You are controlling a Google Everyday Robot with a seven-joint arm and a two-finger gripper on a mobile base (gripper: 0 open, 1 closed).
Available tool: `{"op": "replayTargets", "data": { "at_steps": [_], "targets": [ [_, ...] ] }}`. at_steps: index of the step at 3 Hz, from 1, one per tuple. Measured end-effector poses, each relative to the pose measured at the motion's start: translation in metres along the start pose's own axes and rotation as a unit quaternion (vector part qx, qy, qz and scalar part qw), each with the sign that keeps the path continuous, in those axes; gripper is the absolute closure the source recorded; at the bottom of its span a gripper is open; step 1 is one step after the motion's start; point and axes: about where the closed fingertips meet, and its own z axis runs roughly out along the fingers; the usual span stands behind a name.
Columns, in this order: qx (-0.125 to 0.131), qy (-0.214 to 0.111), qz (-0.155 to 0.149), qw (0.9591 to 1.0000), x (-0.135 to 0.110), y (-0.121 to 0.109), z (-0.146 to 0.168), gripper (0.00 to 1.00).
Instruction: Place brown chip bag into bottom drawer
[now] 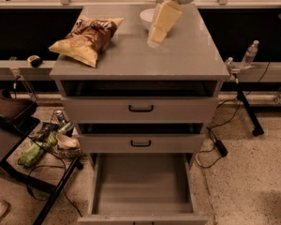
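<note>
The brown chip bag (88, 39) lies on the left side of the grey cabinet top (178, 60), dark brown in the middle with yellow-tan ends. The bottom drawer (140, 186) is pulled out below the cabinet, its grey tray bare. My gripper (155, 39) hangs over the middle of the cabinet top on a cream-coloured arm, right of the bag and apart from it. It covers part of a white bowl (145, 17) at the back.
Two upper drawers with black handles (141, 108) sit above the open one. A black stand with cans and green items (42, 142) is at the lower left. A water bottle (249, 54) stands on a rail at the right. Cables lie on the floor.
</note>
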Motion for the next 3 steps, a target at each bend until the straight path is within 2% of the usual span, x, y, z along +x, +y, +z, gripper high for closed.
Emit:
{"op": "replayTargets", "data": {
  "at_steps": [1, 2, 3],
  "targets": [
    [-0.004, -0.007, -0.039, 0.9992, -0.013, -0.011, 0.033, 0.0],
    [-0.02, 0.008, -0.126, 0.9918, -0.031, -0.032, 0.098, 0.0],
    [-0.03, 0.027, -0.205, 0.978, -0.05, -0.05, 0.162, 0.0]
  ]
}}
